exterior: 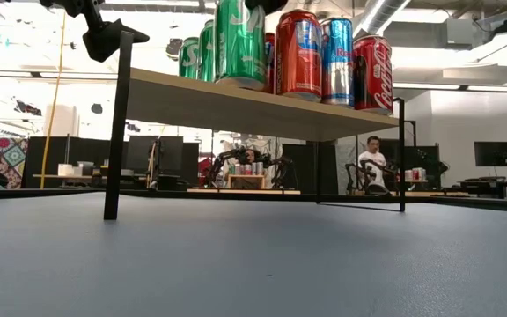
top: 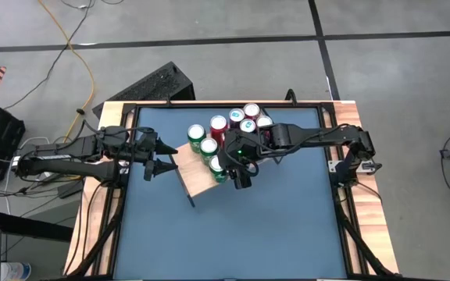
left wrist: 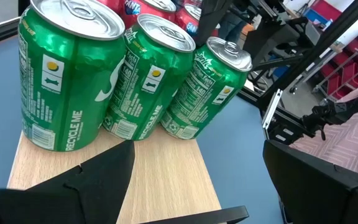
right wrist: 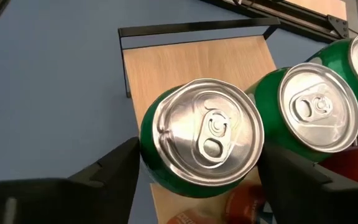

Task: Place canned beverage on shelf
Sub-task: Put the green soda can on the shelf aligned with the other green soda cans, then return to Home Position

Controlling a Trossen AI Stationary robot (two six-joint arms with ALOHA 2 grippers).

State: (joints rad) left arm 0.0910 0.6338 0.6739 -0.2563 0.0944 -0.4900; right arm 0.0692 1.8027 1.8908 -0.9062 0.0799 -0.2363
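The shelf (top: 196, 179), a light wood board on thin black legs, stands on the blue tabletop and carries several cans. My right gripper (right wrist: 201, 168) reaches in from the table's right and is opening around a green can (right wrist: 207, 134), the nearest of three green cans in a row (top: 218, 166). In the low view this can (exterior: 240, 44) stands with its base on the shelf board (exterior: 236, 106). My left gripper (left wrist: 197, 186) is open and empty by the shelf's left edge (top: 157, 156), facing the green cans (left wrist: 61, 81). My right gripper has the green can's side wall (right wrist: 151, 168), just below the top rim, between its two fingers, one on each side. The fingers come from above, slanting in from the table's right. The can stands upright with its base on the shelf.
Red and blue-silver cans (top: 237, 117) crowd the shelf's far end behind the green ones. The board's near end (right wrist: 185, 68) is bare. A black frame (top: 342, 156) rims the tabletop. Beyond the table, a person (exterior: 374, 158) sits among other arms.
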